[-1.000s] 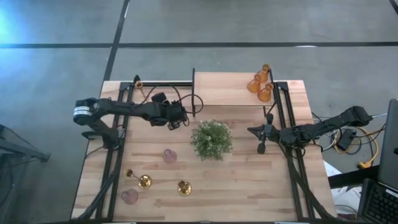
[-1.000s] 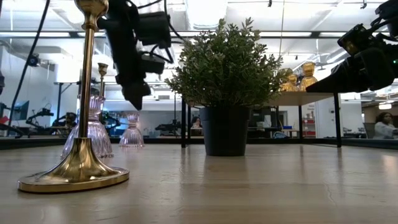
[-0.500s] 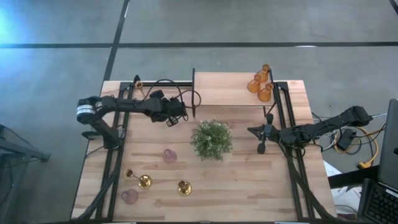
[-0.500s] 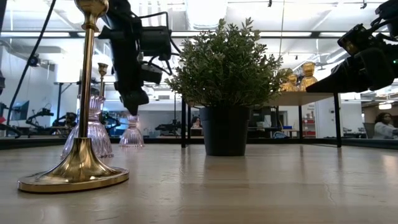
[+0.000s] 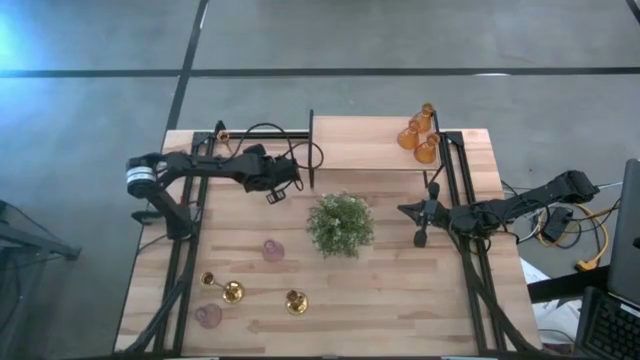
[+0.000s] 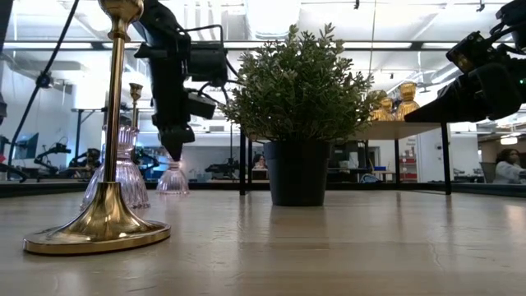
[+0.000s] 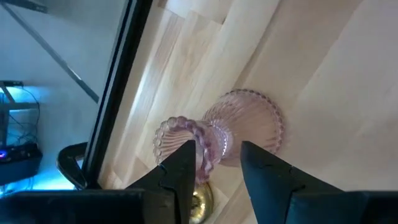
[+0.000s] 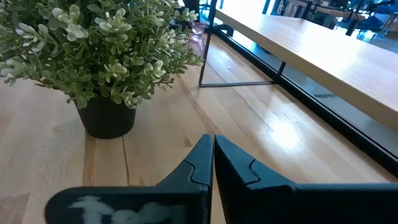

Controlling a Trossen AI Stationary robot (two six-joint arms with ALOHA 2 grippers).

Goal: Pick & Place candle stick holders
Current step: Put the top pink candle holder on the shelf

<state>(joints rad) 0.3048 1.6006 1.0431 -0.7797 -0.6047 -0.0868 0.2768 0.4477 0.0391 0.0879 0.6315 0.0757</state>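
The left tool (image 7: pixel 217 149) points down at the surface (image 7: pixel 336 74) with its jaws partly open, gripping nothing. Directly below it stands a pink holder (image 7: pixel 245 127), upright on its ribbed round base. The two fingers (image 7: pixel 261 168) straddle its narrow neck. The beaded top sits off-centre, toward one finger, and looks partly under that finger's tip. From table height, the tool tip hangs just above the holder; whether they touch cannot be told.

Judgement: the next move looks like a descent and a squeeze on the neck. With the top so close to one finger, that finger could land on the beads, not beside them, and tip or skid the light glass. A lopsided squeeze could also let it swing or slip on the lift.

Farther from the tool, a second pink holder (image 5: pixel 273 250) stands at the front left. Beside it are brass holders (image 5: pixel 232 292). Amber holders (image 5: pixel 418 133) sit on a raised shelf (image 5: pixel 360 140), well apart. The right tool (image 8: pixel 212 140) waits beyond the plant, closed and empty.
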